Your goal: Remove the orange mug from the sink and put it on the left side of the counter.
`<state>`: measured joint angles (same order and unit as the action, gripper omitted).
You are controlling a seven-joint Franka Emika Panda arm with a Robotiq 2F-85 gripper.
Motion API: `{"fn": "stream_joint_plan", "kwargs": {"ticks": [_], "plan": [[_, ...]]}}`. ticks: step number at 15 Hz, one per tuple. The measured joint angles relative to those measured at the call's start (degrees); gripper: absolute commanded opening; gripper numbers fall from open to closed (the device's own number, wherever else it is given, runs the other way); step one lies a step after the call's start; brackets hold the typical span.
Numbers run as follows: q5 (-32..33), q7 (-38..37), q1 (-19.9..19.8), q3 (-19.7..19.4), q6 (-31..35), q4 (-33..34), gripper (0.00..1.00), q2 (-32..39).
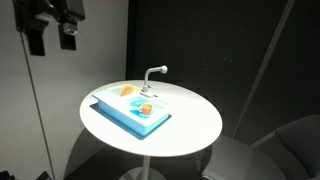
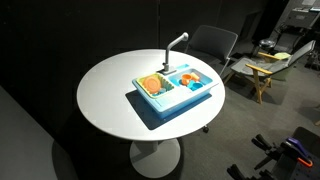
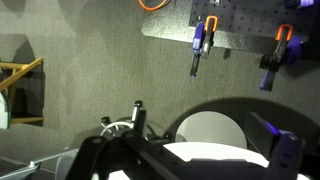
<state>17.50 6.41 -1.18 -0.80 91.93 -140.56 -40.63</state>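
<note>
On the round white table (image 1: pixel 190 125) I record a flat blue toy counter (image 1: pixel 120 112) with a curved grey-white faucet (image 1: pixel 155 72) at its far edge. The tiny deep orange-red mug (image 2: pixel 187 78) sits inside the light-blue recessed sink (image 2: pixel 198 86), with nothing gripping it. A paler yellow-orange item (image 2: pixel 152 85) lies in the neighbouring section. My dark gripper (image 1: pixel 52 30) hangs high off the table's side, well apart from the counter. Its jaws are apart. The wrist view faces a grey floor with orange-and-blue clamps (image 3: pixel 200 40).
</note>
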Motion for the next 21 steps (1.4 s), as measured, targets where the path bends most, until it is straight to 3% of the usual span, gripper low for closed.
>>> {"fn": "stream_joint_plan", "kwargs": {"ticks": [11,21], "plan": [[1.0,4.9,0.0,-4.0,13.5,10.5,1.00,14.2],[-11.3,15.1,1.7,-4.7,21.5,13.8,1.00,20.6]]}}
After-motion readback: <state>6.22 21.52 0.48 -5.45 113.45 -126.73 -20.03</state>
